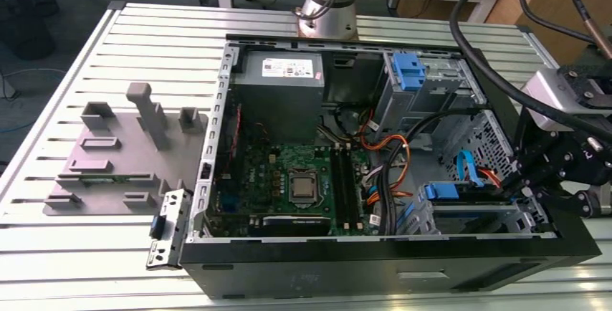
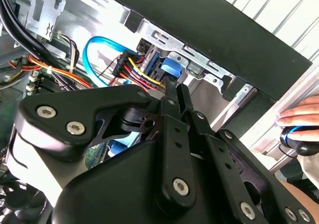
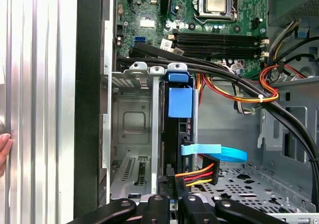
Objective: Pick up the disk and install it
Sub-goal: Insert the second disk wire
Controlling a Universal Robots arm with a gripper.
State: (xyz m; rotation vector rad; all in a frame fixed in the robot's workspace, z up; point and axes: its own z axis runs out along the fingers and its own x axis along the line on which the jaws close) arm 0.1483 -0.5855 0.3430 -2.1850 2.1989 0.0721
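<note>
Disk stands edge-on in the drive cage, cables at its 3 o'clock; gripper fingers nearly closed at its rear edge; pushing could snag the orange-red wires

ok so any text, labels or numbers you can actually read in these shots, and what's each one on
No text is readable.
White sticker on the grey power supply: print too small to read.
Motherboard markings: too small to read.
CPU lid: marks blurred.
Blue carrier of the disk: no print seen.
</note>
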